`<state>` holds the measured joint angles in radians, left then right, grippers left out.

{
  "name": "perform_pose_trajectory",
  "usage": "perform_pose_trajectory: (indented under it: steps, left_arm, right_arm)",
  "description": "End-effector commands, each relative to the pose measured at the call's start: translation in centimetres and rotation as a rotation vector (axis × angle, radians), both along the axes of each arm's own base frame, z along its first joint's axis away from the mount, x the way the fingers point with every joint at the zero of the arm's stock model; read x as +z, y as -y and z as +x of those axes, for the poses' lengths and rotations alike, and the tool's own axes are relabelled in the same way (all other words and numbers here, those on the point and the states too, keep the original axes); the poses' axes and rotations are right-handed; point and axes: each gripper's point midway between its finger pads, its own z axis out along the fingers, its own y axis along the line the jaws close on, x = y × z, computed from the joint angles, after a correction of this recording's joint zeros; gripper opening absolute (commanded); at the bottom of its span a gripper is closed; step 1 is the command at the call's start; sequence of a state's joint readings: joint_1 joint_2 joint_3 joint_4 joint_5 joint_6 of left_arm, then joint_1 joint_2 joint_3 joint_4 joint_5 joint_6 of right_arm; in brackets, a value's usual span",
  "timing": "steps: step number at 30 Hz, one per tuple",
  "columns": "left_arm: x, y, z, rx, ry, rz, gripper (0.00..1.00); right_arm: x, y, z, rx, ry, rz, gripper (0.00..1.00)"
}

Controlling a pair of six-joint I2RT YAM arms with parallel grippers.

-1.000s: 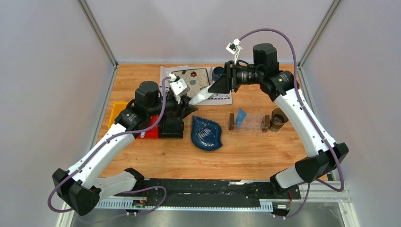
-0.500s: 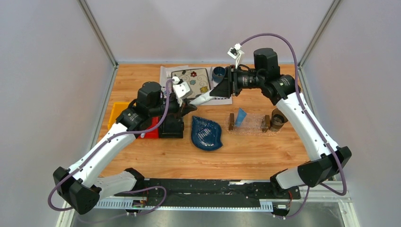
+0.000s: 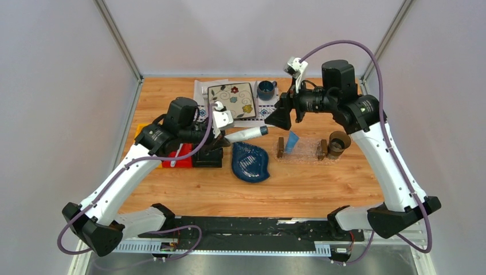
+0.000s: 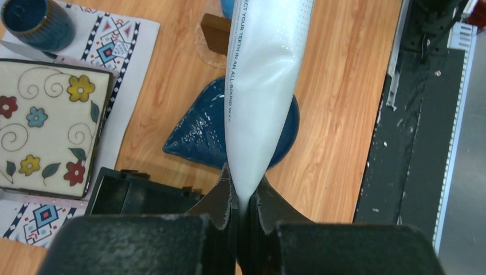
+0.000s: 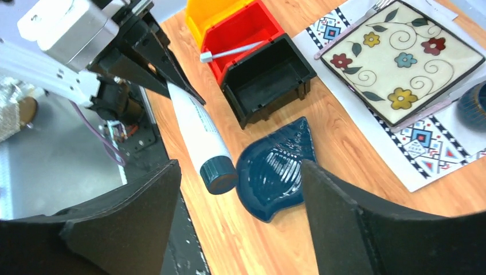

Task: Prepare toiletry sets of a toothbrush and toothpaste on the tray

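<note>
**Item 1: left gripper** (image 4: 243, 197). Fingers pinched shut on the flat crimped tail of the white-grey toothpaste (image 4: 261, 97). The tube juts out towards the tray (image 3: 306, 153) and stops short of it, with its dark cap leading. You hold only the thin tail, so expect the heavy cap end to droop or swivel in the pinch.

**Item 2: right gripper** (image 5: 240, 217). Fingers wide, holding nothing. It hovers beyond the tray's left-arm end and looks back at the tube. If you bring the tube across, the two arms may crowd that same end and knock together.

**Item 3: light blue toothpaste** (image 3: 292, 141). Propped inside the tray, against the wooden block (image 3: 280, 147) at the end nearest the tube. A low approach could catch the cap on that block or tip this tube over.

**Item 4: leaf-shaped dish** (image 3: 250, 161). Lies just short of the tray, partly under the held tube. If you open too early, the tube lands here.

**Item 5: toothbrush** (image 5: 232, 52). Lies across the red bin (image 5: 243, 31), well away from the tray beyond the black bin (image 5: 269, 77). No set is complete without it, so do not count the tray as done
</note>
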<state>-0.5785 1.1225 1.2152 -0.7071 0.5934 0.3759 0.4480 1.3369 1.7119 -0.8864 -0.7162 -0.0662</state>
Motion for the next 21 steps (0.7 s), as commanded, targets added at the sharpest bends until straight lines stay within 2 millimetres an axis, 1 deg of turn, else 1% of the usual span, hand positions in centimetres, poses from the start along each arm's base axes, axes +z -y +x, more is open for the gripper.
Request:
perform_pose_trajectory:
  steps: [1, 2, 3, 7, 10, 16, 20, 21]
  left_arm:
    - [0.6, -1.1, -1.6, -0.098, 0.031, 0.077, 0.0]
    - [0.9, -1.2, -1.6, -0.105, 0.031, 0.086, 0.0]
    - [0.5, -1.6, -2.0, -0.116, 0.017, 0.11, 0.0]
    - [0.6, -2.0, -2.5, -0.133, 0.005, 0.142, 0.0]
    - [0.5, -2.3, -2.9, -0.144, -0.009, 0.155, 0.0]
    - [0.3, -2.5, -3.4, -0.156, -0.024, 0.165, 0.0]
    - [0.4, -2.4, -3.6, -0.166, -0.025, 0.153, 0.0]
    - [0.5, -2.3, -3.6, -0.165, -0.024, 0.149, 0.0]
  right_arm:
    - [0.0, 1.0, -1.3, 0.061, 0.199, -0.16, 0.81]
    - [-0.6, 0.5, -2.3, 0.094, 0.203, -0.19, 0.81]
    - [-0.9, 0.5, -2.5, 0.102, 0.216, -0.208, 0.82]
    - [-2.2, -0.6, -3.9, 0.173, 0.278, -0.274, 0.83]
    - [-3.1, -1.3, -4.8, 0.211, 0.289, -0.311, 0.84]
    - [-4.5, -2.7, -5.5, 0.242, 0.319, -0.369, 0.85]
    - [-5.3, -3.7, -5.5, 0.258, 0.324, -0.378, 0.85]
    - [-5.7, -4.0, -5.4, 0.264, 0.312, -0.385, 0.85]
